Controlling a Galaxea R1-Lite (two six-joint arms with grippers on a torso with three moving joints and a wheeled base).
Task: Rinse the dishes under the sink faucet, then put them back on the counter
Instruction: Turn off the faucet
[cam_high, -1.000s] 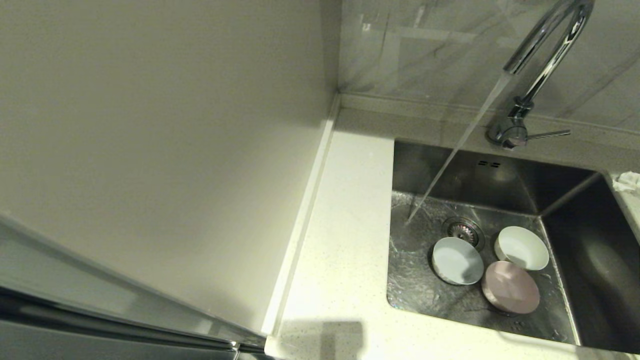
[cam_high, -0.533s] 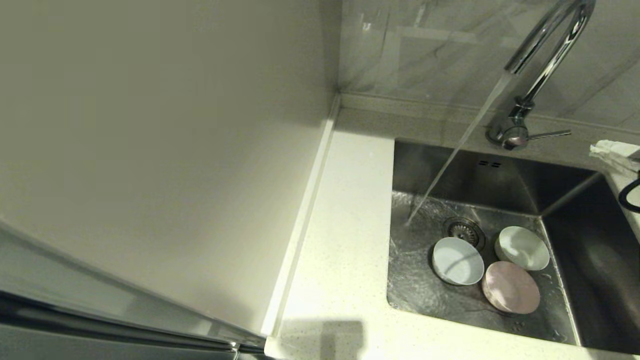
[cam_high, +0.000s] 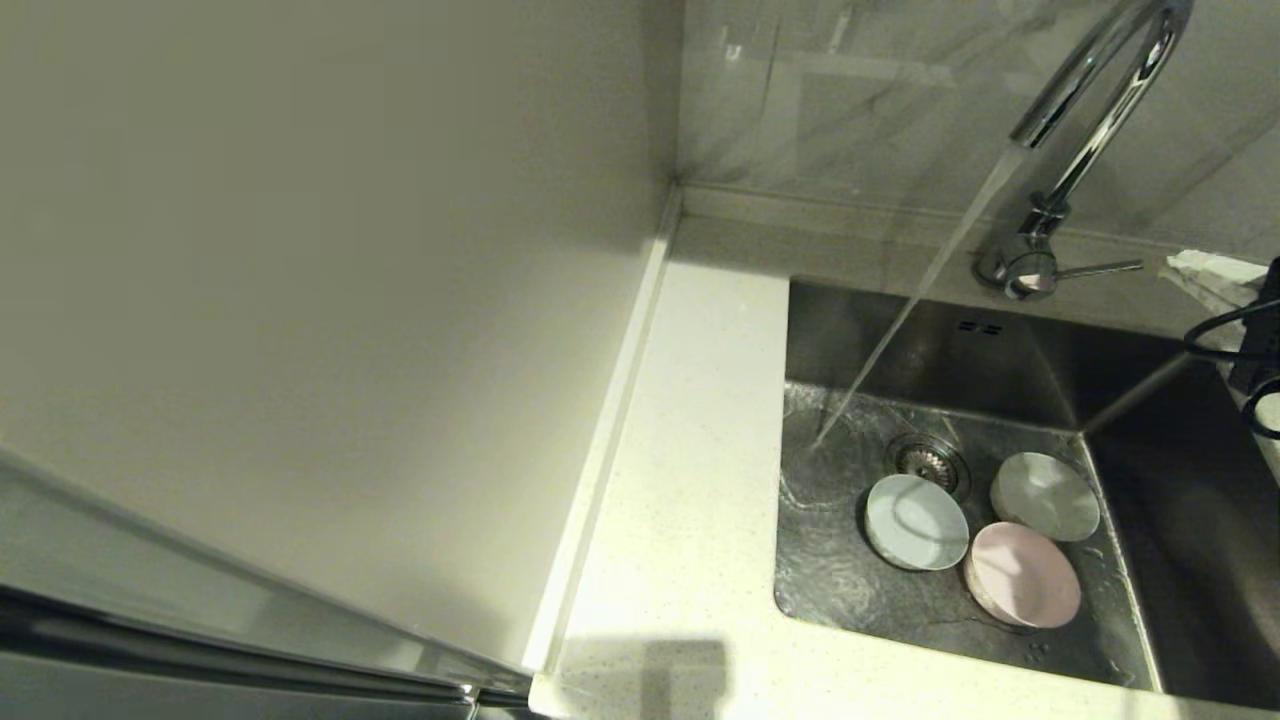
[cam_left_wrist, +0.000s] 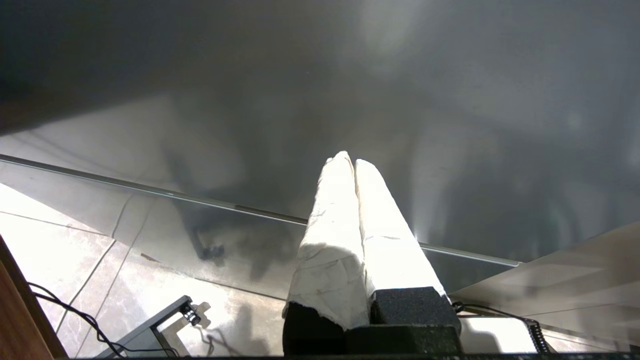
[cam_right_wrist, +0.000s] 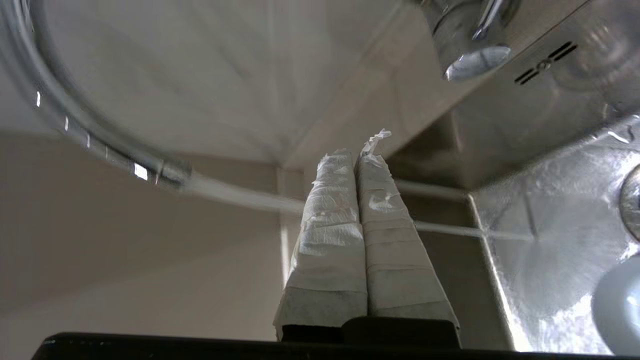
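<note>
Three small bowls lie in the sink (cam_high: 1130, 400) beside the drain strainer (cam_high: 928, 460): pale blue (cam_high: 916, 522), whitish-green (cam_high: 1045, 497) and pale pink (cam_high: 1022, 574). Water runs from the chrome faucet (cam_high: 1090, 110) onto the basin floor left of the strainer. My right gripper (cam_high: 1195, 270) enters at the right edge, just right of the faucet's side lever (cam_high: 1098, 268) and apart from it. It is shut and empty (cam_right_wrist: 357, 152), with the faucet base (cam_right_wrist: 470, 45) and the blue bowl (cam_right_wrist: 620, 310) in its view. My left gripper (cam_left_wrist: 350, 161) is shut and empty, parked low over the floor.
The off-white speckled counter (cam_high: 680, 480) runs along the sink's left side, bounded by a beige wall panel (cam_high: 330, 300). Two overflow slots (cam_high: 978, 327) mark the sink's back wall. Black cables (cam_high: 1235, 335) hang from my right arm over the sink's right rim.
My right gripper has come in from the right edge and moved left toward the faucet lever. The bowls have stayed put and the water keeps running.
</note>
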